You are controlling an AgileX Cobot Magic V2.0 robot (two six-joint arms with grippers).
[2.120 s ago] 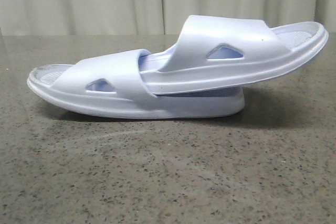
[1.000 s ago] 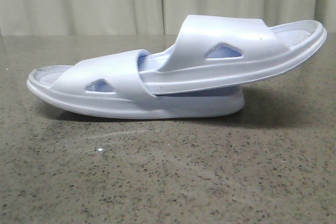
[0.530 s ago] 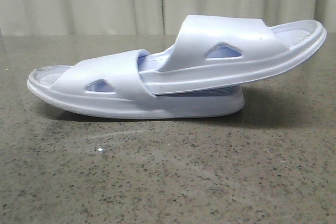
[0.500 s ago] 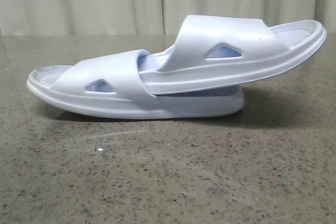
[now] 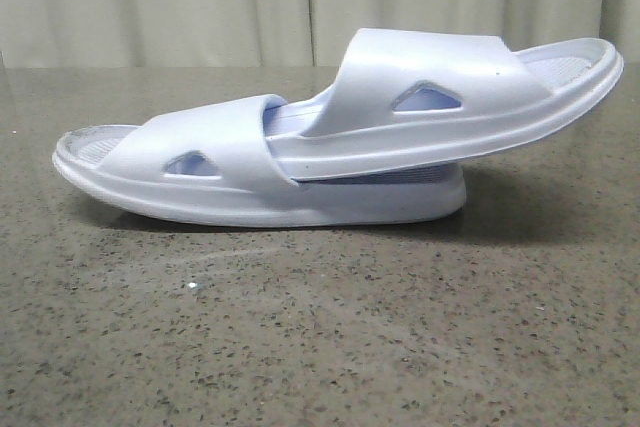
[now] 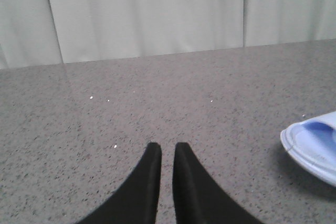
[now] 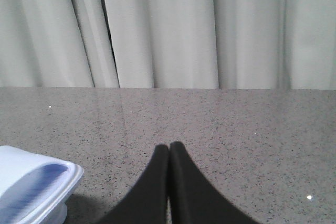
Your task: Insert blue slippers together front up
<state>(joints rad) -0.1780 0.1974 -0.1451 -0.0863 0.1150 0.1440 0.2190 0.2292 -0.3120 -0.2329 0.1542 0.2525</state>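
On table | blue slippers nested | claws empty, apart

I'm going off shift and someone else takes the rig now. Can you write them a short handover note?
Left gripper: nearly shut, holding nothing, off to the side above the table.
Right gripper: shut, empty, also clear of the shoes.
Lower slipper lies flat on the table; the upper slipper has one end pushed under its strap, the other end raised.
Done: slippers nested, straps up.
Left: apparently nothing.

Speckled grey stone table, pale pleated curtain along its far edge.
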